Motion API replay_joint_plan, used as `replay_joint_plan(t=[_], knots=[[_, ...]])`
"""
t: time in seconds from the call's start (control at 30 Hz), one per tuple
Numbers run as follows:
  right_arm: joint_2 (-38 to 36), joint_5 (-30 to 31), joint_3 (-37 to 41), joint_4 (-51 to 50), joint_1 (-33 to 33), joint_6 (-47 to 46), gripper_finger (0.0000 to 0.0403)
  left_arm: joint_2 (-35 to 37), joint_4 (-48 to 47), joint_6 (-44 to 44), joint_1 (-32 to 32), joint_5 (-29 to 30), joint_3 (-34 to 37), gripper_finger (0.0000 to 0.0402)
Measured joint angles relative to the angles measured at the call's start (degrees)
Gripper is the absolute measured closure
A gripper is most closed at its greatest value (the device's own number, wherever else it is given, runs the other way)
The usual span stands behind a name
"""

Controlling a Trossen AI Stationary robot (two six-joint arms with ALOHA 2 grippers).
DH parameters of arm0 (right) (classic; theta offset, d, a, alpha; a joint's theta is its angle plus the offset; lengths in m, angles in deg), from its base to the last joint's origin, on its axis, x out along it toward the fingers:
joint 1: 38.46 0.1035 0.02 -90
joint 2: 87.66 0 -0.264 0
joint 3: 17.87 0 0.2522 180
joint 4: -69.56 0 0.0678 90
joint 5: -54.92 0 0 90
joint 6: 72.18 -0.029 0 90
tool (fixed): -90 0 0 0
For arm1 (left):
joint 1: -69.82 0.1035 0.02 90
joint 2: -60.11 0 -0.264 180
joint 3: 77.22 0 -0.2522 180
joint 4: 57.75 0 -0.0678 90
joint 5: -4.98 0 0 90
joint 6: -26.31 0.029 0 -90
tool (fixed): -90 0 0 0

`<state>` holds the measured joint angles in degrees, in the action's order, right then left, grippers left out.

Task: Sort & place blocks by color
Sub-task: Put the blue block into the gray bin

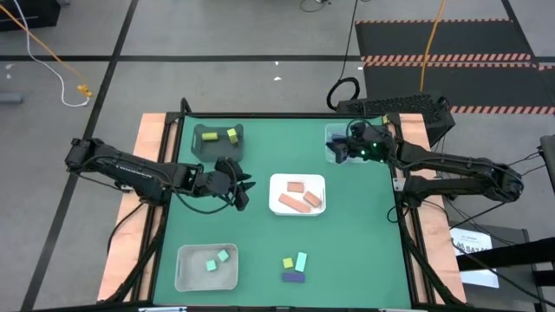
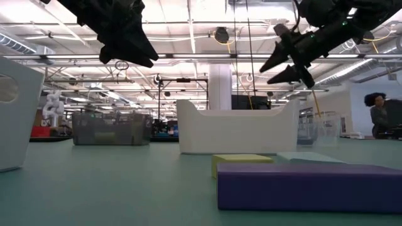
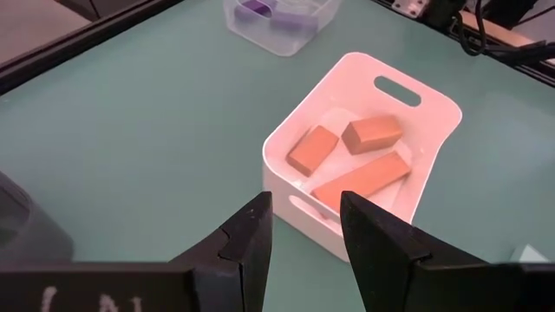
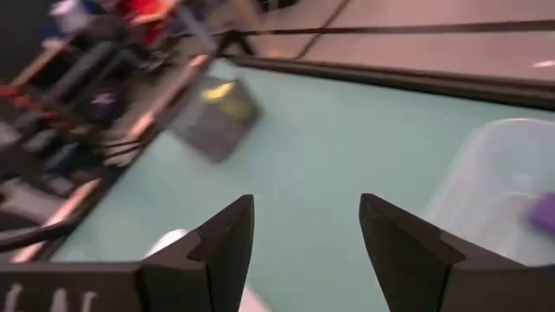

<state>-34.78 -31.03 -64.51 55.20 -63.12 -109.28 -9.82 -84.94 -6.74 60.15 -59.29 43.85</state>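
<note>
Three salmon-pink blocks [image 3: 351,160] lie in the middle white tray [image 1: 297,193]. My left gripper [image 3: 303,208] hovers open just left of that tray, holding nothing. My right gripper [image 4: 305,212] hangs open and empty beside the clear tray [image 1: 336,139] at the far right, where a purple block [image 4: 545,212] rests. Yellow blocks [image 1: 217,136] sit in the dark grey tray. Mint green blocks [image 1: 217,260] lie in the near-left white tray. A yellow cube [image 1: 287,263], a mint bar [image 1: 301,260] and a purple bar [image 1: 293,276] lie loose on the mat near the front edge.
The green mat [image 1: 260,234] is bare between the trays. The dark grey tray [image 4: 217,117] stands at the far left, the near-left white tray [image 1: 206,267] by the front edge. In the low view the loose purple bar [image 2: 308,185] lies close to the camera. A person [image 2: 380,116] sits in the room beyond.
</note>
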Motion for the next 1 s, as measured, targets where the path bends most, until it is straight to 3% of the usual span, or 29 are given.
replay_joint_plan(t=[0.1,0.4,0.5,0.63,1.0], knots=[[0.0,-4.0,0.0,1.8,0.0,-0.1,0.0203,0.0,0.0,-0.2,0.0,0.0,0.0,0.0261],[0.0,-4.6,0.0,6.9,0.0,-5.5,0.0204,-0.2,0.2,-3.1,-0.3,-0.4,0.0,0.0261],[0.2,-7.9,0.0,6.1,0.2,-4.2,0.0204,-0.3,0.5,-3.1,-1.6,-0.9,0.0,0.0261],[0.2,-11.5,0.0,7.1,4.5,-3.1,0.0204,-1.0,2.6,-1.9,-4.2,-1.2,0.0,0.0261],[1.8,0.5,0.0,10.0,25.1,7.2,0.0204,-3.3,9.6,-2.1,-10.8,-1.2,0.0,0.0261]])
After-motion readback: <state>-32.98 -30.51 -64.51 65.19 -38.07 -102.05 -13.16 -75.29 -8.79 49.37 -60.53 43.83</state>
